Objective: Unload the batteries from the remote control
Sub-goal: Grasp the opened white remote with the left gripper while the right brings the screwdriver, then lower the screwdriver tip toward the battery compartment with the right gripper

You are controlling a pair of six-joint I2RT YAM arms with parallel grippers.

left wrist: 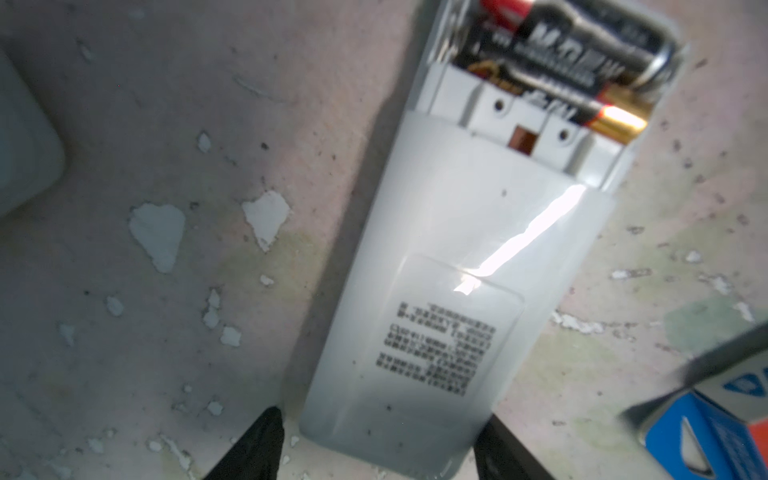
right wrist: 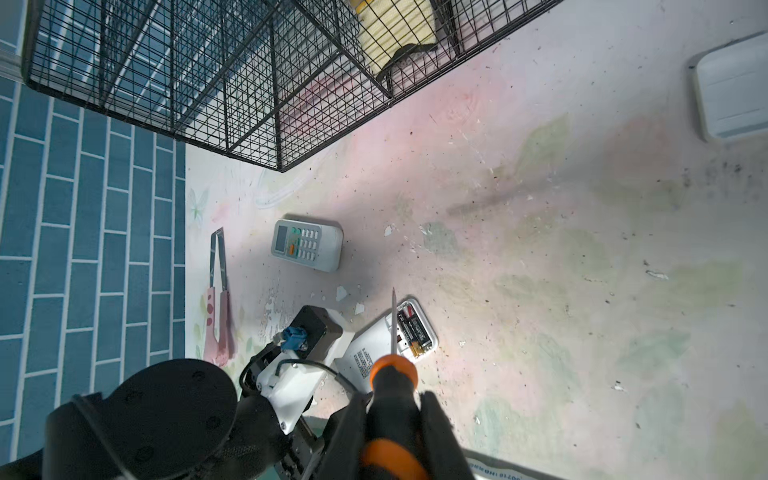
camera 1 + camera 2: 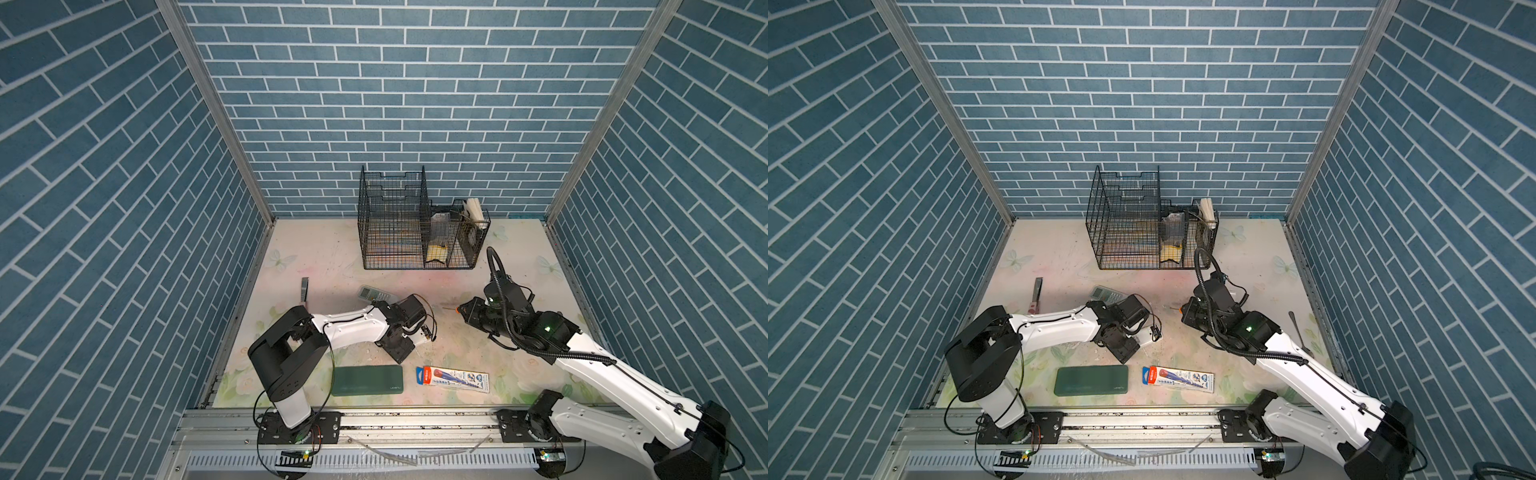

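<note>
Your left pincer [image 1: 382, 449] sits open around the remote [image 1: 457, 257], right pincer [image 2: 392, 415] clamps the screwdriver [image 2: 392, 370]: pin the remote first, then lever batteries [image 1: 582, 54] out gently.

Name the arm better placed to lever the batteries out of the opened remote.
Right. The right gripper is shut on the screwdriver, whose tip points at the exposed batteries. The left gripper straddles the remote, better suited to steadying it.

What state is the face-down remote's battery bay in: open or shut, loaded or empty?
Open, loaded: the remote lies back up, bay uncovered, two black batteries seated inside.
</note>
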